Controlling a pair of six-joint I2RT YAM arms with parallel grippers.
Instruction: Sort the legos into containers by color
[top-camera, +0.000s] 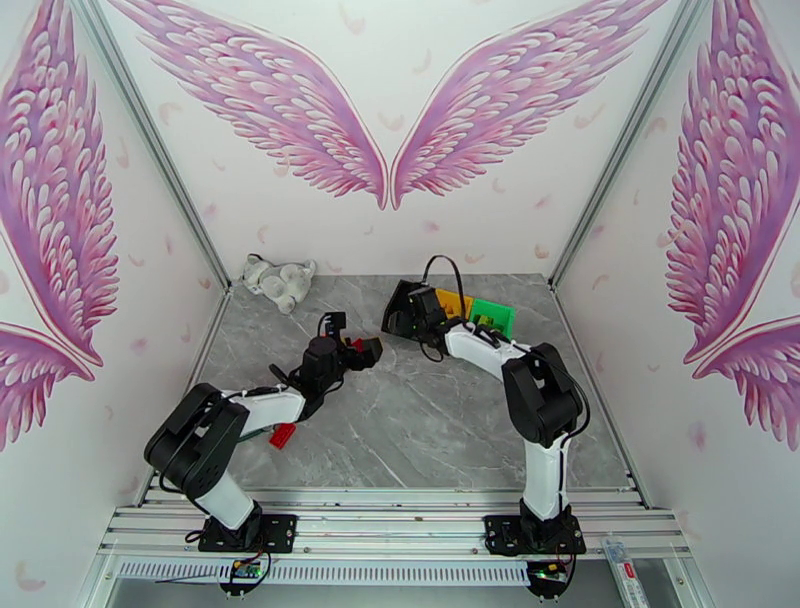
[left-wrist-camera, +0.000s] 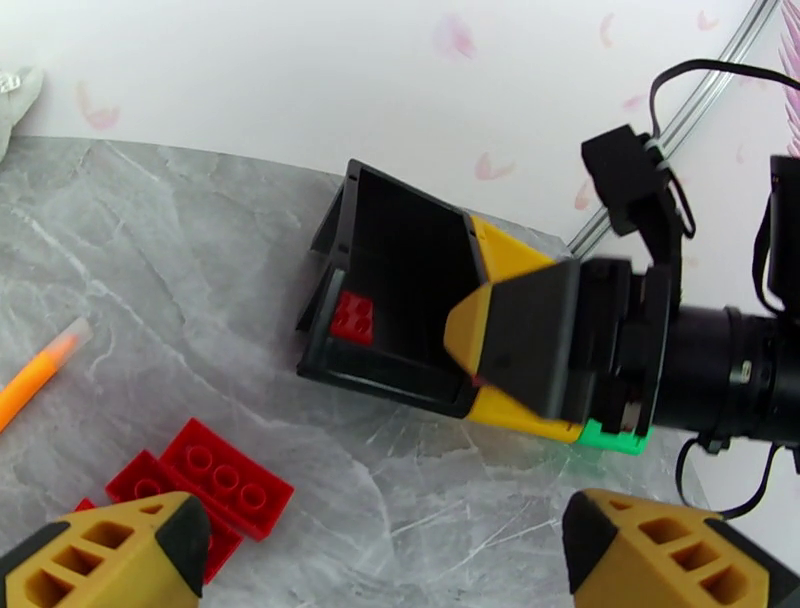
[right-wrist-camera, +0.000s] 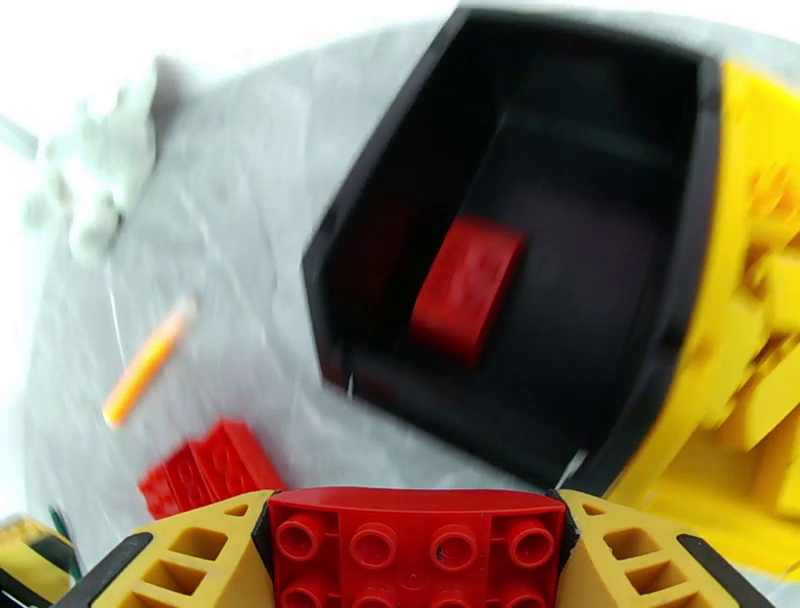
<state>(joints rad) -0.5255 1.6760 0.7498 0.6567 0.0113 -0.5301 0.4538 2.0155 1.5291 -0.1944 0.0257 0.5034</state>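
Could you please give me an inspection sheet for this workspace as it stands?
Surface: grey marbled table.
Job's things: black bin holds one red brick; yellow bin holds yellow bricks; green bin beside it; loose red bricks on the table.
Clutter: orange marker, plush cat.
Grippers: left gripper open, empty; right gripper shut on a second red brick by the black bin.
Cables: black cable looped above right wrist.
Surroundings: white walls with pink wings.

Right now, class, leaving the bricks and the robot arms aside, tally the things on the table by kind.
Bins: 3 (black bin, yellow bin, green bin)
Plush toy: 1
Orange marker: 1
Total: 5
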